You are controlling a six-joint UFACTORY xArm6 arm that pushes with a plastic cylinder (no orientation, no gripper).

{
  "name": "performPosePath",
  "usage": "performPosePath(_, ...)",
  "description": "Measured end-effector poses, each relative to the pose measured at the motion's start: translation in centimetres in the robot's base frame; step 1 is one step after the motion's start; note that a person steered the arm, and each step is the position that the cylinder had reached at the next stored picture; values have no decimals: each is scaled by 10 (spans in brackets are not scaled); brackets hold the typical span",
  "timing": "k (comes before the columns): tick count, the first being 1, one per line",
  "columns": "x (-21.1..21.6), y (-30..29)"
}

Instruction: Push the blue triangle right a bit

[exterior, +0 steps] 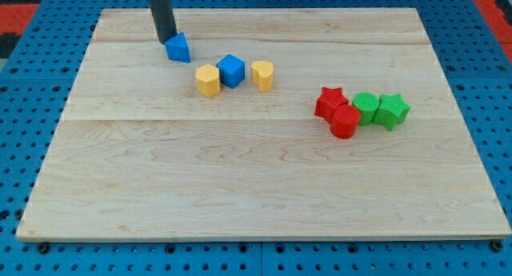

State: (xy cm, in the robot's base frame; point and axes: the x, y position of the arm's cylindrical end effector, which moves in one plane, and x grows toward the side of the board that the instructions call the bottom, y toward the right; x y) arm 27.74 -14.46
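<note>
The blue triangle (179, 48) lies on the wooden board (240, 180) near the view's top left. My tip (166, 42) is the lower end of the dark rod that comes down from the view's top. It touches the blue triangle's left side.
A blue cube (231, 70) sits between a yellow hexagon block (208, 81) and a yellow rounded block (262, 75), to the lower right of the triangle. Further right are a red star (329, 102), a red cylinder (346, 122), a green cylinder (366, 108) and a green star (393, 110).
</note>
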Motion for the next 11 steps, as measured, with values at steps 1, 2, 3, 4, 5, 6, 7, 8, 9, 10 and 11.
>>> performPosePath(1, 15, 66)
performPosePath(2, 29, 60)
performPosePath(3, 27, 47)
performPosePath(4, -14, 14)
performPosePath(5, 17, 9)
performPosePath(6, 22, 53)
performPosePath(7, 23, 59)
performPosePath(8, 25, 8)
performPosePath(9, 58, 8)
performPosePath(10, 67, 31)
performPosePath(11, 67, 27)
